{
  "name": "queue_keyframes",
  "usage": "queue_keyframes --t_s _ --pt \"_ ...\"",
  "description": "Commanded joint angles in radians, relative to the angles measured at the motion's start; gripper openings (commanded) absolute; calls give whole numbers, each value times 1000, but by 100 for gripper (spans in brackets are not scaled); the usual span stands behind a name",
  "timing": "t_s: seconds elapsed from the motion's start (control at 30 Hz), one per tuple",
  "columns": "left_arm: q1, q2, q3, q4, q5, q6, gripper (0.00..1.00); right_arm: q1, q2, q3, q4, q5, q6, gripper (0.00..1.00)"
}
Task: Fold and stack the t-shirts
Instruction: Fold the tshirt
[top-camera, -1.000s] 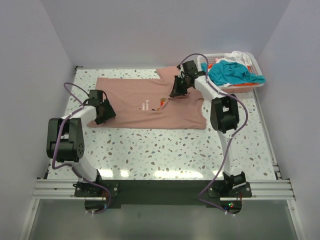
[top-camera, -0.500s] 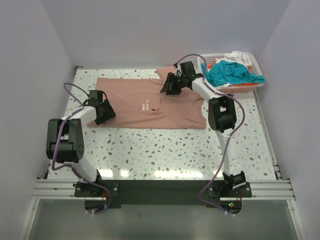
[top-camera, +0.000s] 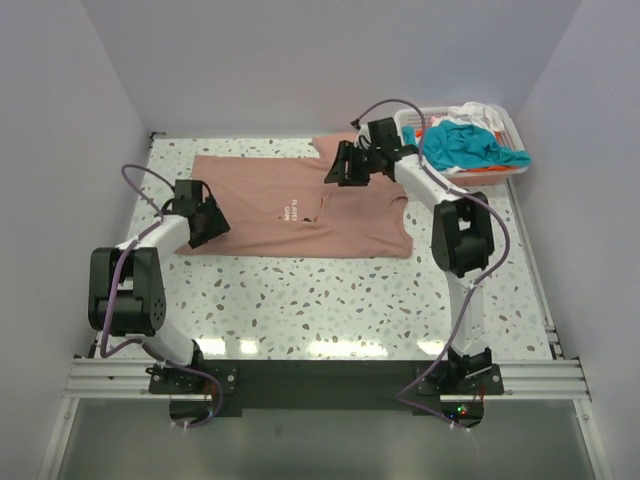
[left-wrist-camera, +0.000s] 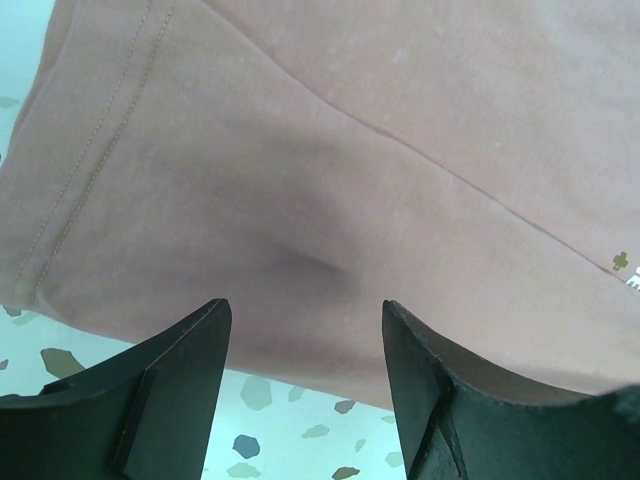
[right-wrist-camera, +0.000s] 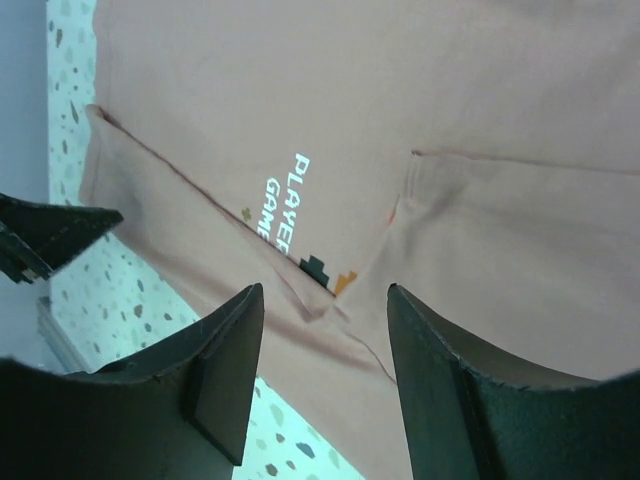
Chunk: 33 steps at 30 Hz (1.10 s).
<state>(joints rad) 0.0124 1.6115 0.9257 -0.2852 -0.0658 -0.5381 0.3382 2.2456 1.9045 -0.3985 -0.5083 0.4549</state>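
Speckled table (top-camera: 330, 300) under pink t-shirt (top-camera: 260, 195), lilac walls (top-camera: 60, 120)

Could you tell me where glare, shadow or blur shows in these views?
Top external: glare patches on the table near the arm bases. Left wrist: a soft shadow on the pink t-shirt ahead of the left gripper. Right wrist: the white lettering is sharp.

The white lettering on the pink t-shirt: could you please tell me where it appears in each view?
Top external: white lettering on the pink t-shirt, slightly left of centre.
Left wrist: barely in, cut off at the right edge.
Right wrist: left of centre, reading PLAYER GAME.
Shared landmark: speckled table along the shirt's near edge.
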Motion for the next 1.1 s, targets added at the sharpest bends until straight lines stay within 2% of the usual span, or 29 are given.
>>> queue_keyframes --t_s 0.0,0.13,0.3,0.5,0.73,1.07 --pt "-3 -33 53 50 -11 18 67 -10 -145 -114 -89 108 -122 56" --pt "-3 14 110 23 -49 47 67 -31 -228 -257 -88 180 -134 56" --pt "-2 94 174 40 -43 72 66 -62 -279 -393 -62 198 -136 56" --pt "38 188 200 70 -26 58 65 -88 -258 -453 -46 208 -131 56" --pt "118 191 113 124 -2 30 64 -107 -230 -509 -60 254 -134 56" --pt "136 176 -17 139 6 -25 64 -113 -222 -585 -171 304 -130 56"
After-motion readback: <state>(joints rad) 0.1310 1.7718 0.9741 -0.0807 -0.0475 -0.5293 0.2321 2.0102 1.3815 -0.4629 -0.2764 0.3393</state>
